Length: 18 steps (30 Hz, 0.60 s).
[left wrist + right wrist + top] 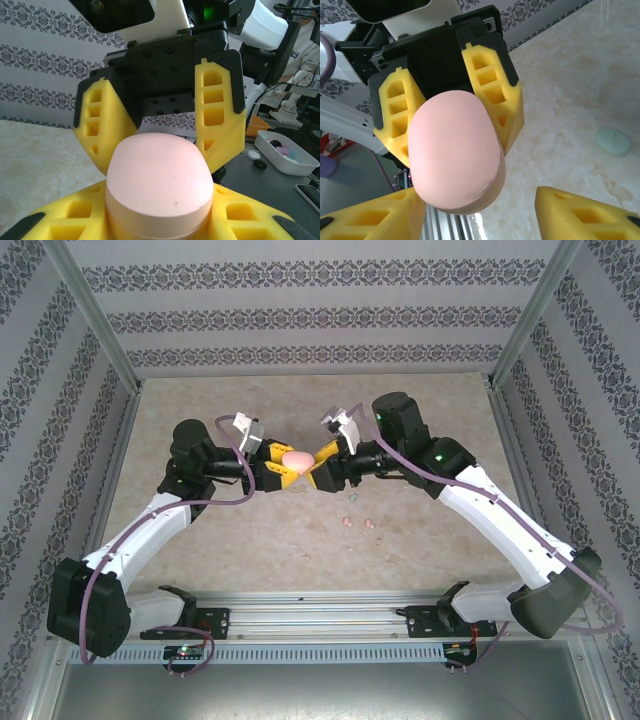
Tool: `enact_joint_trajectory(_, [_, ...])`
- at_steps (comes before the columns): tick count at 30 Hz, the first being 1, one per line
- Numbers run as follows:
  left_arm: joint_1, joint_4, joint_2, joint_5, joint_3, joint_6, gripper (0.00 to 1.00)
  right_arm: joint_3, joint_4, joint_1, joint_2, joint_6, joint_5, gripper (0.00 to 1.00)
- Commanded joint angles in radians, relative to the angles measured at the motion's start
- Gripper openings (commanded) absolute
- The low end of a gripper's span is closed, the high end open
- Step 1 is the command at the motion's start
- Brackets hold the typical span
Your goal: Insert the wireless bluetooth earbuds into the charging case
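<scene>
Left end effector [281, 470] is clamped on the pink charging case [296, 459], held clear of the surface [260, 550] at centre; right end effector [314, 470] is spread wide about its lid [157, 170] from three o'clock. Opening is judged the step in hand. Pink earbuds [357, 523] are seen at five o'clock; next, the lid must be gripped and swung up.

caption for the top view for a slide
Left gripper holds a pink case as the open right gripper faces it

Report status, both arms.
Left gripper shut on pink charging case; right gripper open around it. Case looks closed, raised off table. Pink earbuds loose on table, none inserted.
</scene>
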Motion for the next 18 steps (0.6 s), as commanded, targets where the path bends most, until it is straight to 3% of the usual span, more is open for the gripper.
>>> enact_joint_trajectory(1, [0.008,0.015,-0.018,0.038,0.026,-0.019,0.14,0.027,0.033,0.003,0.014,0.001,-0.003,0.54])
enact_joint_trajectory(10, [0.005,0.132,-0.005,0.037,-0.018,-0.092,0.14,0.000,0.102,-0.021,0.004,0.077,-0.009,0.52])
enact_joint_trajectory(18, [0.005,0.147,-0.005,0.035,-0.031,-0.094,0.14,-0.015,0.155,-0.039,0.011,0.137,-0.020,0.59])
